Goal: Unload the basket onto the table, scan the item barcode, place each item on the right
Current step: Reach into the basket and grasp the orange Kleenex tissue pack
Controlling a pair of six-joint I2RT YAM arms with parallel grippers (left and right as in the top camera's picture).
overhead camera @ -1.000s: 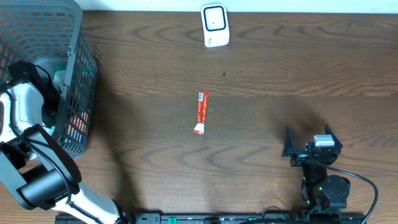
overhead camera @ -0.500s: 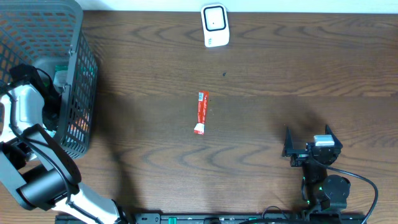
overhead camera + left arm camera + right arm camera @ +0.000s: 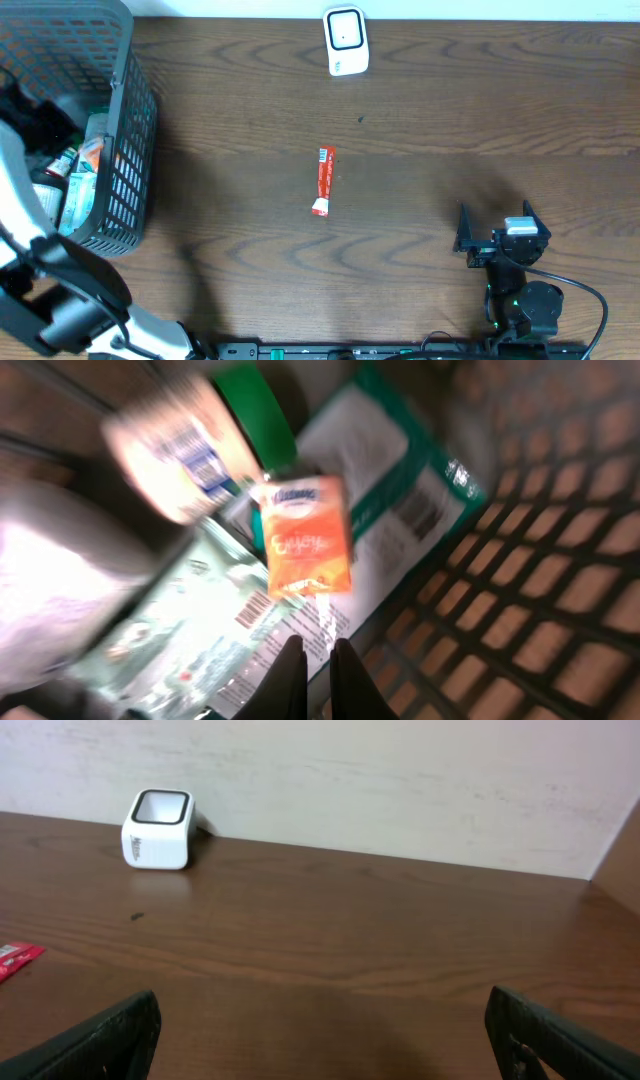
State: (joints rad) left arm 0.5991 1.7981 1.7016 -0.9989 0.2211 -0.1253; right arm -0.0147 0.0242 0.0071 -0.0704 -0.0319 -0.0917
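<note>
Left claw [image 3: 313, 660] in basket [image 3: 125, 170], fingers together, hold unclear; orange pack [image 3: 302, 535] just ahead of tips, lengthwise along them; right claw [image 3: 322, 1035] spread, well outside basket.

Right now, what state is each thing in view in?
Basket: upright at the table's left, holding packaged goods.
Orange packet: in the basket, label facing the wrist camera, blurred.
Left gripper: shut inside the basket; too blurred to tell whether it pinches anything.
Right gripper: open, empty.
Red sachet: flat mid-table, untouched.
Scanner: standing at the far edge, nothing over it.
</note>
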